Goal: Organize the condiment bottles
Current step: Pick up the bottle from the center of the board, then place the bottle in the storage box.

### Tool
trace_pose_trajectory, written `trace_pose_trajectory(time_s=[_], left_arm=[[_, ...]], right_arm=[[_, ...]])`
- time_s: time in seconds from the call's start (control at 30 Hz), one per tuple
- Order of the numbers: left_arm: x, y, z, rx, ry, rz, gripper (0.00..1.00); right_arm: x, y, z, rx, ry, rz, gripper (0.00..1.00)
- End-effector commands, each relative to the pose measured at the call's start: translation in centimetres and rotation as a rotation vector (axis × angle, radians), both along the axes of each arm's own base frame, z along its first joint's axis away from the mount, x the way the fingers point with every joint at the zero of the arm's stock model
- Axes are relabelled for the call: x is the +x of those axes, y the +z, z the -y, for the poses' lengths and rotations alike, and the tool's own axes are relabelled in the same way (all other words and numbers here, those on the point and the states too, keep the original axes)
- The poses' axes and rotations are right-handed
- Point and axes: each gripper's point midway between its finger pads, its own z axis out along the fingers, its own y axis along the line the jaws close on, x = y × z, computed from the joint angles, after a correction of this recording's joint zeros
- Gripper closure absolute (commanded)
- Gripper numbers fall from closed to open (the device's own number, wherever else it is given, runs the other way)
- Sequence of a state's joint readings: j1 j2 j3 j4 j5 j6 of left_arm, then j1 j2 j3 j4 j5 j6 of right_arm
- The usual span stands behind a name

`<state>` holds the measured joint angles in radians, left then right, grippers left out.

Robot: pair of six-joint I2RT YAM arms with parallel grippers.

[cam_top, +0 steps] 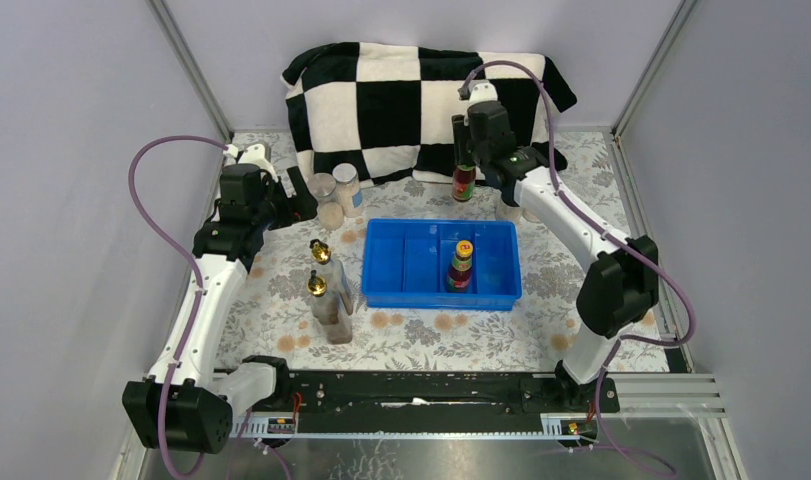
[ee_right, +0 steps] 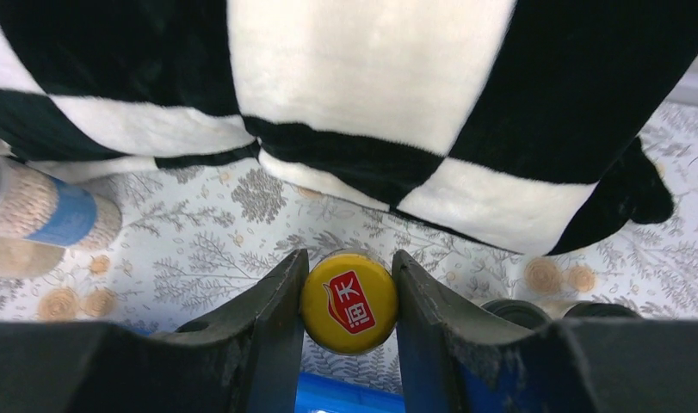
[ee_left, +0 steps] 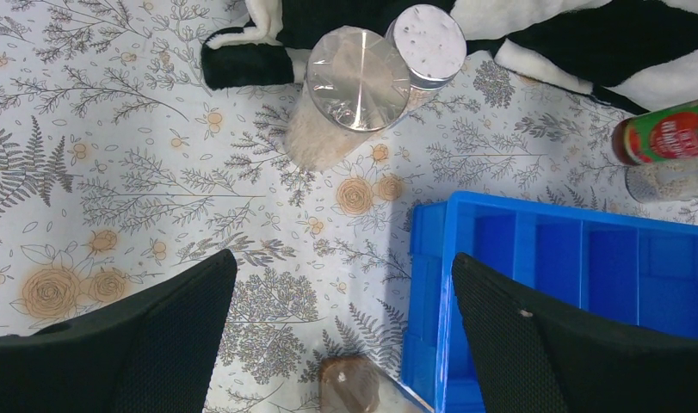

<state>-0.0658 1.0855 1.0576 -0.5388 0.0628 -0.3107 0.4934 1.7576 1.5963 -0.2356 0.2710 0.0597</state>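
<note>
Right now the right gripper point(ee_right: 349, 297) is clamped on the yellow cap of a sauce bottle point(cam_top: 464, 183) just behind the far rim of the blue tray point(cam_top: 401, 262). Probably glass and full, it should hang heavy and rigid; the neck under the cap offers surer purchase than the slick body. Left of the tray, the left gripper point(ee_left: 343, 268) gapes empty.

Bare floral tabletop point(cam_top: 431, 335) lies open at 6 o'clock of the blue divided plastic tray point(cam_top: 441, 300). Two clear gold-topped bottles point(cam_top: 333, 318) stand at 9; a yellow-capped red-brown sauce bottle point(cam_top: 464, 185) and black-and-white checked cloth point(cam_top: 401, 90) at 12.
</note>
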Motion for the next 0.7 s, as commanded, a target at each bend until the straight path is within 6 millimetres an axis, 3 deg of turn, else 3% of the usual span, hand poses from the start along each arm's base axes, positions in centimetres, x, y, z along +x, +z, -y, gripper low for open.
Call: trace_pose_trajectory(time_s=[0.0, 0.4, 0.67], left_arm=[[0.7, 0.2, -0.1, 0.013, -0.004, 0.033, 0.01], [0.8, 0.3, -0.1, 0.013, -0.005, 0.033, 0.01], [0.8, 0.4, 0.0, 0.011, -0.009, 0.036, 0.01]], right_arm=[[-0.5, 12.5, 0.7, 0.112, -0.005, 0.270, 0.68], [-3.7, 18.2, 1.6, 0.137, 0.034, 0.279, 0.68], [-6.5, 18.2, 2.4, 0.118, 0.068, 0.219, 0.68]])
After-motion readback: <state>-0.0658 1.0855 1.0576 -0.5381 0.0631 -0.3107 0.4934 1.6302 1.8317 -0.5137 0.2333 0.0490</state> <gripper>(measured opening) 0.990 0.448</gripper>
